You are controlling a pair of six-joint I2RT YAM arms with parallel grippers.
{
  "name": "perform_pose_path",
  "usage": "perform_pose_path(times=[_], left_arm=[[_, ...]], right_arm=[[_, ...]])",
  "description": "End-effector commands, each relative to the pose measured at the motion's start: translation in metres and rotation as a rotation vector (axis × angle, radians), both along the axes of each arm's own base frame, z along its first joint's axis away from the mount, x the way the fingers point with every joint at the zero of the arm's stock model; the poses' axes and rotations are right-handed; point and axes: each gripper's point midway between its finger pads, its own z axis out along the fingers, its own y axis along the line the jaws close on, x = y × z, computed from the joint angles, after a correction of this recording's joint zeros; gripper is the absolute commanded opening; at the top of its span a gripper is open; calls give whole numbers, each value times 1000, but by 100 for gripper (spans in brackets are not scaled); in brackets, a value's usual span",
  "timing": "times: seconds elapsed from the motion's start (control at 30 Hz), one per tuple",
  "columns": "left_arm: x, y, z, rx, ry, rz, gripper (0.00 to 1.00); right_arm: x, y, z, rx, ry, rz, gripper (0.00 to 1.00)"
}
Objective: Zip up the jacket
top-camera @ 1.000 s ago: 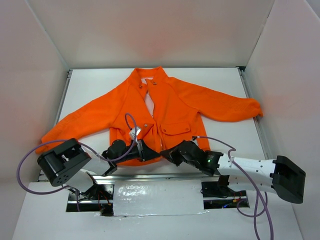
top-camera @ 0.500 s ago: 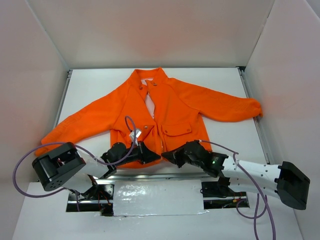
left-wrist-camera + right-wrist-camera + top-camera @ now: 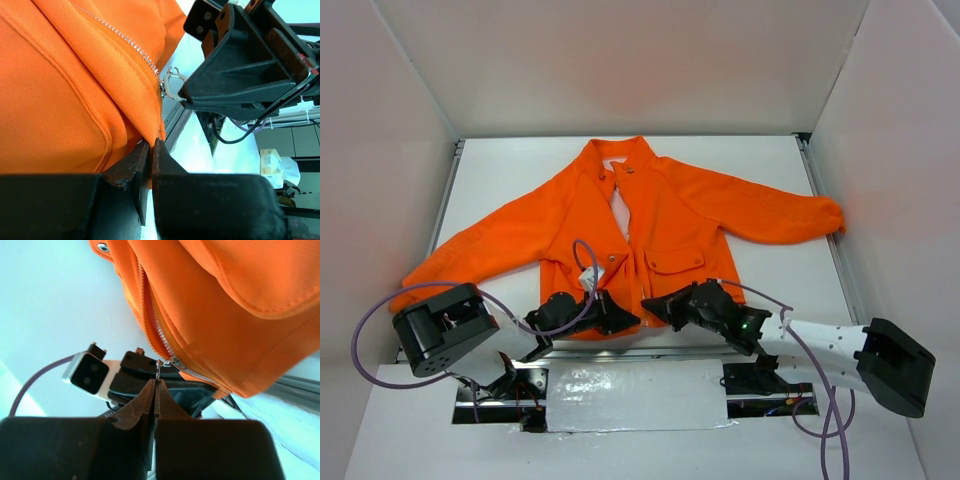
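Starting on the left: left claw (image 3: 150,145) clamped shut on the bottom hem (image 3: 145,125) of the jacket (image 3: 665,215), right at the foot of the zipper (image 3: 117,36). Pretty much anchoring that end. Just beside it, to the right: right claw (image 3: 155,385) pinched shut on the little metal pull ring (image 3: 159,371), with the slider sitting low near the hem.

Jacket itself lying flat and face up on the white table (image 3: 770,280), hem toward the arm bases, collar (image 3: 620,152) at the far end, sleeves spread out to both sides. Front gaping open around the chest in the overhead view, so barely begun by the look of it.

Really comes down to one thing: zipper line running straight away from both claws, hem to collar. Looks like a right-claw job, dragging the pull away toward the collar along that line, with the left pinning the hem so nothing bunches up.
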Motion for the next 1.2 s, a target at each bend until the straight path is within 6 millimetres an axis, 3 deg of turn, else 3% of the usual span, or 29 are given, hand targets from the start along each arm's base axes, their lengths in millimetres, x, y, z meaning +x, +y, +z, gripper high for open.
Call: perform_pose_path(times=[0.0, 0.2, 0.37, 0.43, 0.47, 0.5, 0.57, 0.63, 0.67, 0.7, 0.73, 0.8, 0.83, 0.87, 0.93, 1.0, 1.03, 1.07, 1.1, 1.13, 1.17], left_arm=[[-13, -1, -3, 9, -23, -46, 0], [-15, -1, -2, 15, -25, -37, 0], [-20, 2, -7, 39, -14, -28, 0], [-21, 4, -9, 49, -11, -21, 0], [-21, 5, -10, 52, -10, -15, 0], [-21, 5, -11, 55, -8, -13, 0], [-21, 6, -12, 59, -9, -9, 0], [-21, 6, -14, 67, -8, -6, 0], [-21, 6, -14, 69, -7, -4, 0], [-20, 7, -15, 71, -5, -1, 0], [-20, 6, -15, 71, -7, -1, 0], [-20, 6, -15, 72, -6, -3, 0], [-20, 5, -15, 72, -7, -5, 0], [-20, 5, -15, 74, -8, -5, 0], [-20, 4, -15, 72, -6, -9, 0], [-21, 5, -15, 68, -5, -8, 0], [-21, 4, -14, 63, -7, -13, 0], [-22, 5, -15, 64, -6, -13, 0], [-21, 5, -14, 62, -7, -11, 0], [-22, 5, -14, 61, -6, -9, 0], [-23, 7, -15, 63, -5, -9, 0]], right_arm=[[35, 0, 48, 368, 197, -248, 0], [61, 1, 65, 359, 136, -306, 0], [89, 8, 59, 270, 113, -298, 0], [108, 13, 60, 249, 108, -301, 0], [115, 19, 71, 253, 85, -275, 0], [126, 19, 62, 225, 96, -287, 0], [142, 25, 71, 208, 71, -276, 0], [159, 25, 60, 158, 72, -286, 0], [165, 31, 69, 163, 66, -270, 0], [171, 34, 60, 141, 76, -264, 0], [182, 36, 69, 139, 54, -261, 0], [195, 40, 60, 113, 66, -250, 0], [209, 41, 72, 120, 35, -247, 0], [217, 44, 60, 99, 45, -241, 0], [231, 50, 60, 89, 29, -211, 0], [258, 56, 60, 85, 5, -200, 0], [272, 62, 76, 100, -60, -176, 0], [285, 61, 60, 82, -53, -175, 0], [292, 63, 60, 84, -58, -168, 0], [303, 71, 75, 104, -102, -141, 0], [315, 71, 61, 88, -94, -136, 0]])
